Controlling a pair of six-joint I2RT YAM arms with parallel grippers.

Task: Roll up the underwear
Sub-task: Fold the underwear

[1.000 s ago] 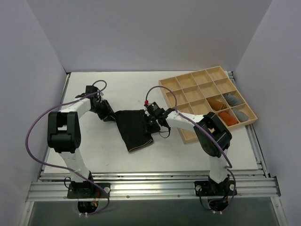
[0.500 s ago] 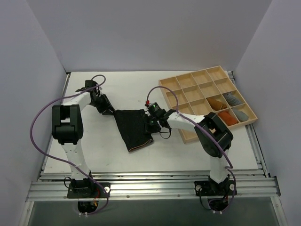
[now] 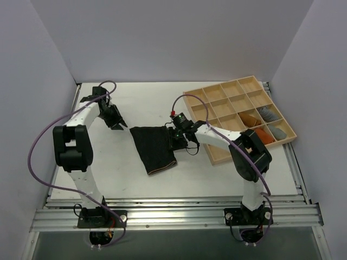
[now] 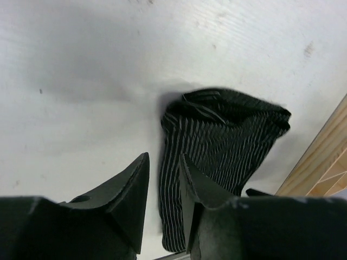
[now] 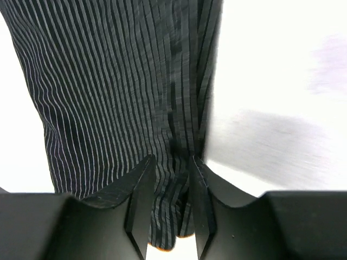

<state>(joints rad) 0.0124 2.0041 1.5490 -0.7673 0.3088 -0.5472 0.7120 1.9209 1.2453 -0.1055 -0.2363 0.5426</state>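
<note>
The underwear (image 3: 154,149) is a black garment with thin pale stripes, lying flat on the white table at mid-left. My right gripper (image 3: 174,140) is at its right edge. In the right wrist view the gripper (image 5: 171,168) is slightly open above the striped fabric (image 5: 108,97). My left gripper (image 3: 119,123) hovers up and left of the garment's far left corner, not touching it. In the left wrist view its jaws (image 4: 164,165) stand narrowly apart and empty, with the underwear (image 4: 222,135) beyond the tips.
A wooden compartment tray (image 3: 217,100) stands at the right, close to the right arm. It holds orange rolls (image 3: 262,134) and grey rolls (image 3: 267,112) in its right-hand compartments. White walls enclose the table at the left, back and right.
My left gripper has let go of the underwear's left corner and drawn back up and to the left. My right gripper has stayed at the right edge, shifting slightly up.
</note>
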